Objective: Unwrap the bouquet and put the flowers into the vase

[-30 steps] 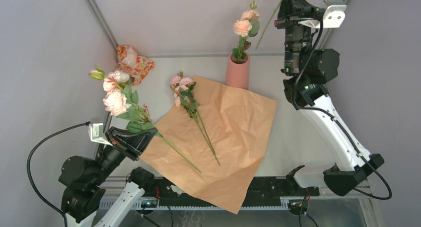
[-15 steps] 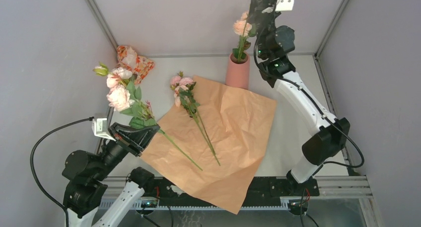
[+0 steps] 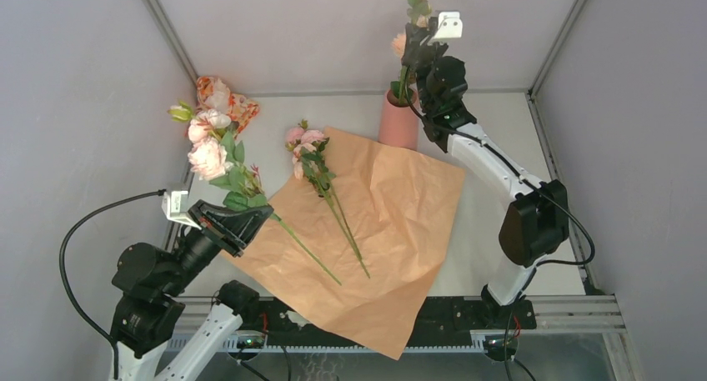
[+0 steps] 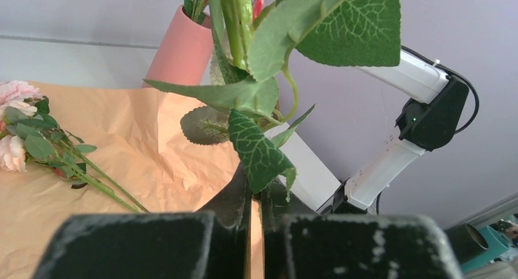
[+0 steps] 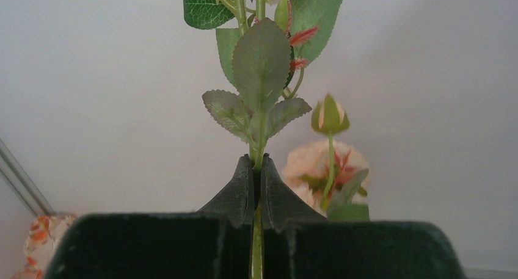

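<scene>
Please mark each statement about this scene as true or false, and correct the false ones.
1. The left gripper is shut on a pink-flowered green stem. True.
2. The tall salmon-pink cylinder vase lies on its side. False: it stands upright.
3. A loose pink-flowered stem lies on the crumpled tan-orange paper sheet. True.
4. The right gripper is open and empty. False: it is shut on a leafy green stem.

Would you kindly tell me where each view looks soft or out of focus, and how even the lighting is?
Top external: even, diffuse light, sharp, only faint shadows around the tan paper. Left wrist: leaves crisp, the left fingers soft at the bottom edge. Right wrist: stem leaf sharp, the peach bloom behind soft.
</scene>
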